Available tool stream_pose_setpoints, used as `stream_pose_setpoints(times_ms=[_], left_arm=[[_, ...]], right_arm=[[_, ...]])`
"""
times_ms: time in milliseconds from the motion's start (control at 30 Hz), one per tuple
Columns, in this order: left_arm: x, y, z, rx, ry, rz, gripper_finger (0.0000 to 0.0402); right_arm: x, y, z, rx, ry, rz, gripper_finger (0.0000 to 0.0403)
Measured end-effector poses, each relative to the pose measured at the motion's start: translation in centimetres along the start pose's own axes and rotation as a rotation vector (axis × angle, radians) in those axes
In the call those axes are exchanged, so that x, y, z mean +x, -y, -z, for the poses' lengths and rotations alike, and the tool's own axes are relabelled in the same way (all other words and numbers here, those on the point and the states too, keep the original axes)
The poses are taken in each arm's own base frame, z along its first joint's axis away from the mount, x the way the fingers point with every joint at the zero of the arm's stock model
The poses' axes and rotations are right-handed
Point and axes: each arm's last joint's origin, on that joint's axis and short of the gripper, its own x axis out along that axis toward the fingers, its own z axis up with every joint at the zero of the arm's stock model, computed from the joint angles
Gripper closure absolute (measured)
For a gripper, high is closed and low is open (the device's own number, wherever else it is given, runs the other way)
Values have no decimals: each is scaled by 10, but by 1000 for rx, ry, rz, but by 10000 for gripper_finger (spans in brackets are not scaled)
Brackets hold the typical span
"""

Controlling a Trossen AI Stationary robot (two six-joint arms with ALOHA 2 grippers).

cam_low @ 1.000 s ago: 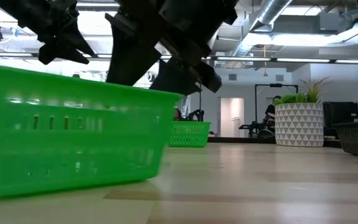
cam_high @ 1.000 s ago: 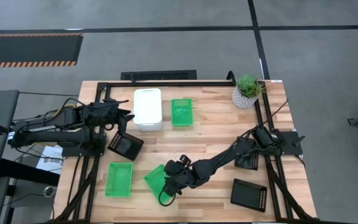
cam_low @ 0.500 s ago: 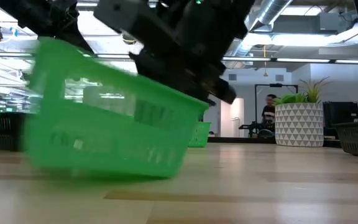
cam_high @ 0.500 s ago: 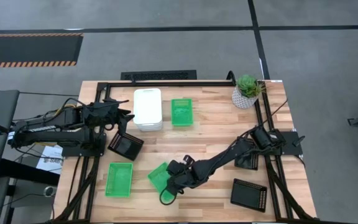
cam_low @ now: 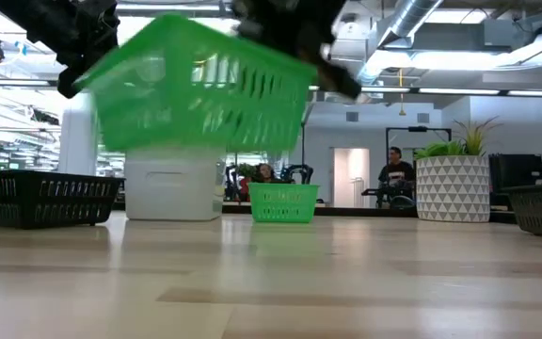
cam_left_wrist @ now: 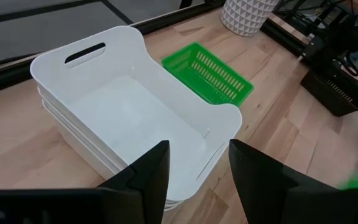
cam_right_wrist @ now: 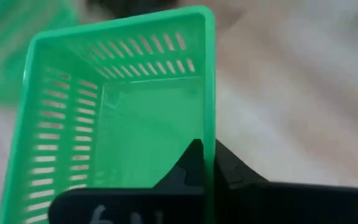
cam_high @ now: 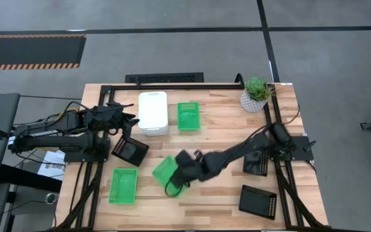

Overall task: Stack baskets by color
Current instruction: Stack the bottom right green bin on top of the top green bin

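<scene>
Right hand [cam_high: 184,173] is clenched on the rim of a green basket [cam_high: 165,171], its two fingers pinching one wall, as the right wrist view shows, with one finger inside and one outside. That edge grip lets the basket hang clear of the desk [cam_high: 224,129], tilted, so it can be carried and dropped into another of its color. In the low view the carried basket [cam_low: 200,89] floats well above the desk surface.

Left hand [cam_left_wrist: 197,168] hovers with its fingers parted and nothing between them, just left of the stack of white baskets [cam_left_wrist: 129,124] at the far side of the desk, probably waiting its turn. A black basket [cam_high: 131,150] lies near that arm; two more black baskets [cam_high: 257,201] sit on the right side, one partly under the right arm.

Of the other green ones, one basket [cam_high: 123,185] lies at the near left and another [cam_high: 188,116] stands beside the white stack. The one beside the white stack seems the likelier target, as the carried basket is moving that way.

A second ago the green basket rested on the desk with the right hand's fingers wide around its rim; half a second ago it was tipping up as they closed. Now it is fully lifted and has shifted slightly away from the near edge. The left arm has not moved.
</scene>
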Motion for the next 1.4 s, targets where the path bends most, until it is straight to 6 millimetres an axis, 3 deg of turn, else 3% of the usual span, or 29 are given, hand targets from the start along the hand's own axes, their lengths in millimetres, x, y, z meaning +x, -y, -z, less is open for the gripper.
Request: stream_pose_setpoints(times_ms=[200, 300, 367, 500, 633, 767, 867, 1200, 1400], left_arm=[[0, 0, 0, 0, 1, 0, 248], [0, 0, 0, -1, 0, 0, 248], [0, 0, 0, -6, 1, 0, 248], [0, 0, 0, -13, 3, 1, 248], [0, 0, 0, -18, 3, 2, 248], [0, 0, 0, -24, 1, 0, 248], [0, 0, 0, -29, 1, 0, 248], [0, 0, 0, -29, 11, -17, 248], [0, 0, 0, -28, 9, -15, 248]], right_arm=[[-63, 57, -63, 40, 169, 246, 397], [-79, 95, -88, 151, 261, 322, 398], [-76, 121, -94, 218, 303, 361, 398], [-53, 167, -95, 365, 333, 342, 398], [-21, 197, -92, 464, 340, 253, 398], [1, 210, -95, 522, 350, 159, 399], [10, 217, -93, 526, 309, 184, 399], [52, 217, -85, 541, 259, 169, 398], [59, 217, -87, 549, 261, 154, 391]])
